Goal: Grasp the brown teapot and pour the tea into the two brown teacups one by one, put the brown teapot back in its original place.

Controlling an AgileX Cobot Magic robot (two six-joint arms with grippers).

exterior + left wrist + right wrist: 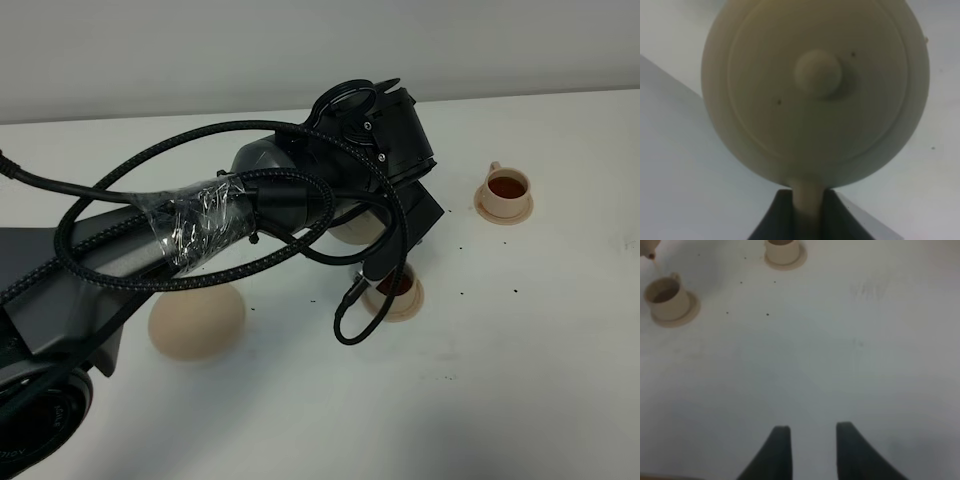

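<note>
Pouring step is in hand, by my read: left arm (200,240) reaches across the table (540,400) from the left, and the left gripper (807,210) is clenched on the loop handle (807,200) of the brown teapot (815,90). Left wrist view shows the lid and knob (818,73) face-on with the handle pinched between the two dark fingers (775,220), so the grip looks solid.

In the high view the teapot is mostly hidden behind the wrist housing; only a pale sliver (355,230) shows, hanging over the near teacup (395,290) at mid-table. That cup sits on its small saucer and shows dark liquid. In the right wrist view a thin stream seems to drop by this cup, though it is too small to be sure. Far teacup (507,187), off to the right on its own saucer, already holds tea.

The wide saucer (197,322), the pot's original place, lies bare near the left, partly under the arm and well apart from both cups.

Right gripper (810,440) is out of the high view; its wrist view shows the jaws a little apart, holding nothing, hovering over bare table with both cups far off.

Next move, as I judge it:
- level the pot to stop the flow once the near cup is filled
- carry it left to the wide saucer
- set it down upright and centred before letting go

Risk: drips on the way across; dark specks already dot the table near the cups.
</note>
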